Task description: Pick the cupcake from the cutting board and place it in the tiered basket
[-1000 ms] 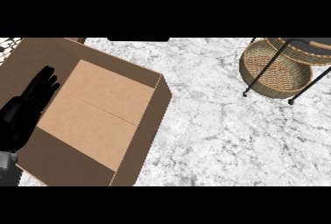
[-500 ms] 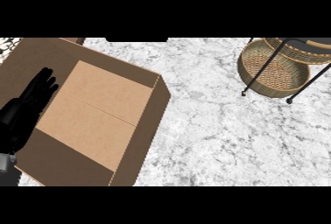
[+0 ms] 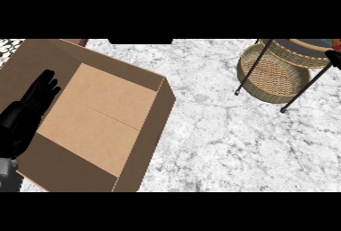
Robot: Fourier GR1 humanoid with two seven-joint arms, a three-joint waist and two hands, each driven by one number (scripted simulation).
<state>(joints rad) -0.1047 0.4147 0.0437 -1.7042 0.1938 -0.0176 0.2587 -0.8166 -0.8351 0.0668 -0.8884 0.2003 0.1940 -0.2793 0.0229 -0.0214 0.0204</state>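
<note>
The tiered basket point(image 3: 273, 77), wicker bowls on a thin black frame, stands at the top right of the marble counter point(image 3: 226, 135). Only the edge of its upper tier point(image 3: 303, 46) shows. A small orange and blue patch point(image 3: 332, 43) sits at the right edge over that tier; I cannot tell whether it is the cupcake. Just below it a black shape point(image 3: 335, 58) enters from the right edge, which may be my right hand. My left hand point(image 3: 30, 113) rests open at the far left, fingers straight, over the wall of a cardboard box. No cutting board is in view.
A large open cardboard box point(image 3: 100, 117) fills the left half of the view, its near wall slanting toward the counter's middle. Bare marble lies between the box and the basket's black legs point(image 3: 245, 76).
The basket sits slightly further left in the view than before, and the dark shape and coloured patch now show at the right edge. The left hand and box have not moved.
</note>
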